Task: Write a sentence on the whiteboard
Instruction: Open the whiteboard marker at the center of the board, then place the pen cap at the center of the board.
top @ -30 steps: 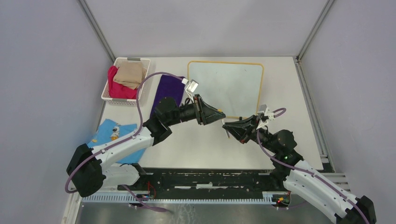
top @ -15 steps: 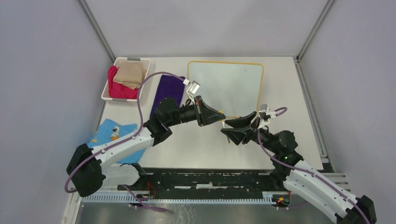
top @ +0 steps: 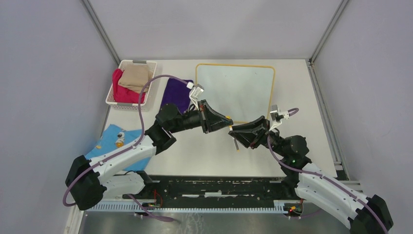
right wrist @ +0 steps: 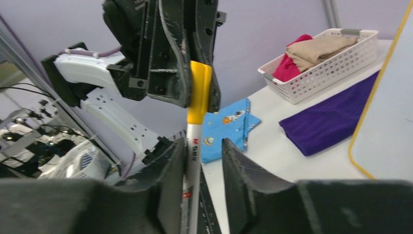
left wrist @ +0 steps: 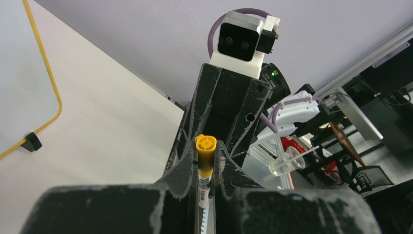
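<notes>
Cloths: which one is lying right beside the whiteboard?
The purple cloth, flat just left of the whiteboard. The blue cloth lies much farther from it; the red cloth and tan cloth sit in the white basket.

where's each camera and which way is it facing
top external: fixed above and behind the bases, looking down on the table; left arm and right arm meet at the marker near the whiteboard.
left wrist: on the left arm, facing the right arm's wrist along the left jaws, shut on the marker's yellow cap.
right wrist: on the right arm, facing the left arm, basket and purple cloth past the open right jaws.
shared: both wrist views show the marker and whiteboard edge.
</notes>
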Available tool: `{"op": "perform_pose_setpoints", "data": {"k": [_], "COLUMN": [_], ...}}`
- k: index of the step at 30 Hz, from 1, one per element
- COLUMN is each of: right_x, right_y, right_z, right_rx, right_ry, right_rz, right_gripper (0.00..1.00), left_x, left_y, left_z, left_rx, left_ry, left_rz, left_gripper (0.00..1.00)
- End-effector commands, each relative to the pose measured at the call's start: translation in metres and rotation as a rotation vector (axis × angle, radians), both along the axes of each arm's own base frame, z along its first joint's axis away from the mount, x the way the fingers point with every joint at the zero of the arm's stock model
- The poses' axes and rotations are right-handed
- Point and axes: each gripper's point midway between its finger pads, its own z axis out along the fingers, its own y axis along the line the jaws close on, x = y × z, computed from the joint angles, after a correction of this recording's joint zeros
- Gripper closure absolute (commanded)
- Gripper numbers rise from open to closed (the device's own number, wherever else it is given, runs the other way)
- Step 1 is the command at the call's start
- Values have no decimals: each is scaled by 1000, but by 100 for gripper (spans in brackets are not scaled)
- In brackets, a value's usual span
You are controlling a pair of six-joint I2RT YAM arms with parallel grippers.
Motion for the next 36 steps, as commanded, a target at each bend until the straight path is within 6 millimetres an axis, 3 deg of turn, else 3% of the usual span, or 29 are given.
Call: {"op": "perform_pose_setpoints", "data": {"k": [1, 5, 9, 18, 36], "right_x": [-16, -22, -30, -32, -22], "right_y": [-2, 0, 1, -4, -10], "right_z": [28, 24, 14, -13, -19], "right_rx": [91, 78, 58, 12, -32], "right_ry": [-65, -75, -82, -53, -56], "right_rz": [59, 100, 133, 111, 24], "right_gripper": [69, 87, 100, 100, 100], "left_x": [-7, -6, -4, 9, 36], "left_y": [5, 8, 15, 21, 41], "left_z": [21, 31, 50, 69, 65], "left_rx": [-61, -83, -123, -151, -109], "left_ry": [-53, -70, -102, -117, -83], "left_rz": [-3, 16, 57, 149, 348], "left_gripper": [98, 98, 98, 98, 98]}}
